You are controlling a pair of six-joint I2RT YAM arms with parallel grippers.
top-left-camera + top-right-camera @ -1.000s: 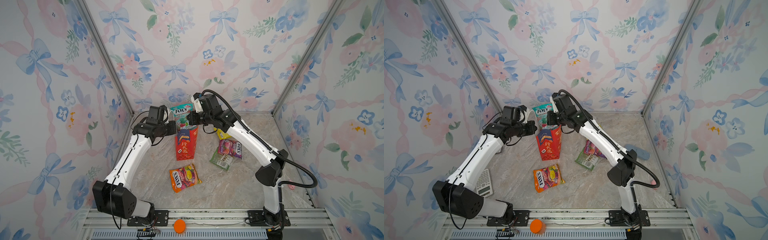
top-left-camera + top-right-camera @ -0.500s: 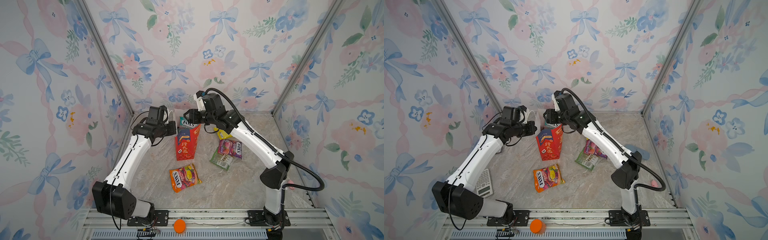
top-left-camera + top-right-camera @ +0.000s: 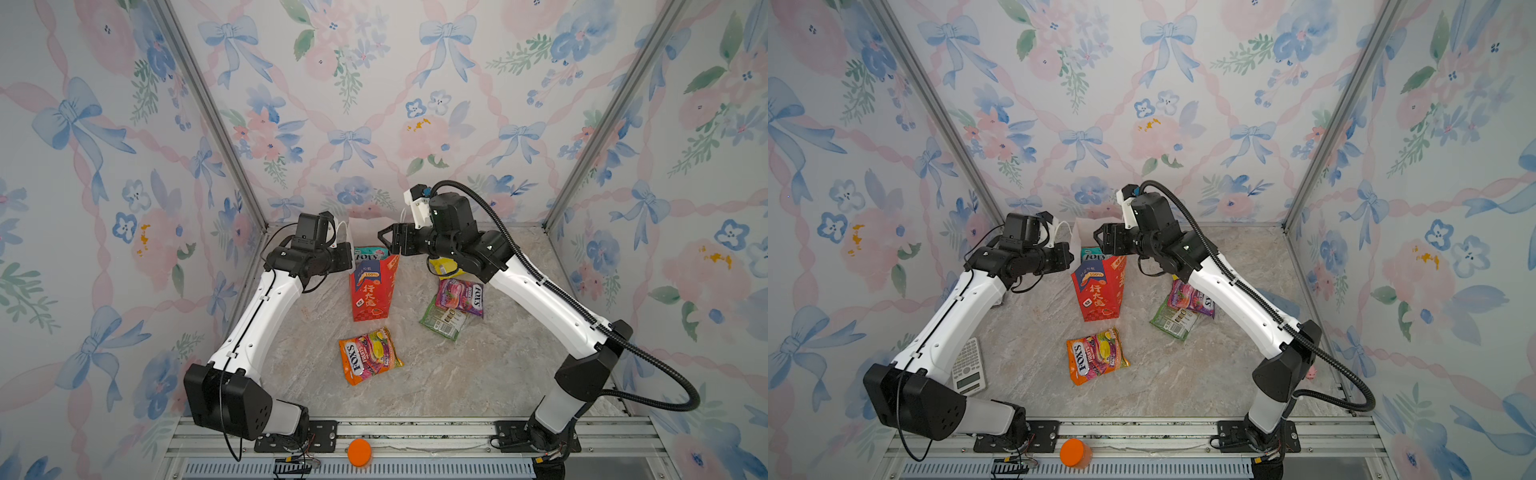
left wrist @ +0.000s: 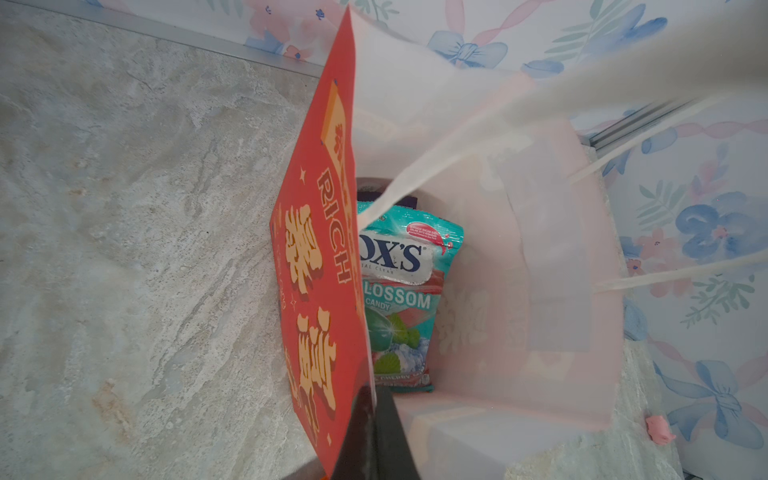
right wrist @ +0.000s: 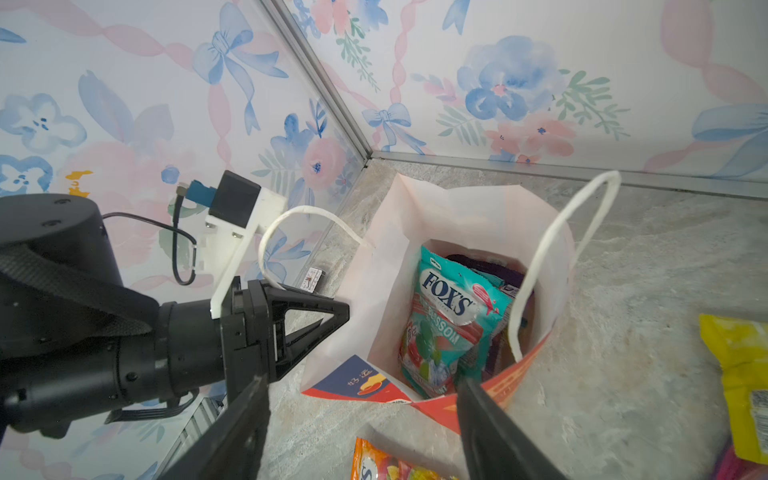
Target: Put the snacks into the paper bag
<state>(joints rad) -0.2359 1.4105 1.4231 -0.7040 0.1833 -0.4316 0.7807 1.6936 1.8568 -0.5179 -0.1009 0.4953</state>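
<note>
A calculator (image 3: 969, 368) lies at 8 o'clock on the marble tabletop (image 3: 1183, 374), a small pink item (image 3: 1310, 372) at 4 o'clock, an orange disc (image 3: 1075, 453) on the rail (image 3: 1183, 436) at 6 o'clock.

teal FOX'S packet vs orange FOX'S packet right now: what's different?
Place: the teal packet sits inside the paper bag, while the orange packet lies out on the table.
Pose: the teal packet stands roughly on end in the bag, and the orange packet lies flat, printed face up.
Colour: teal against orange.
Both are glossy packets printed FOX'S.
</note>
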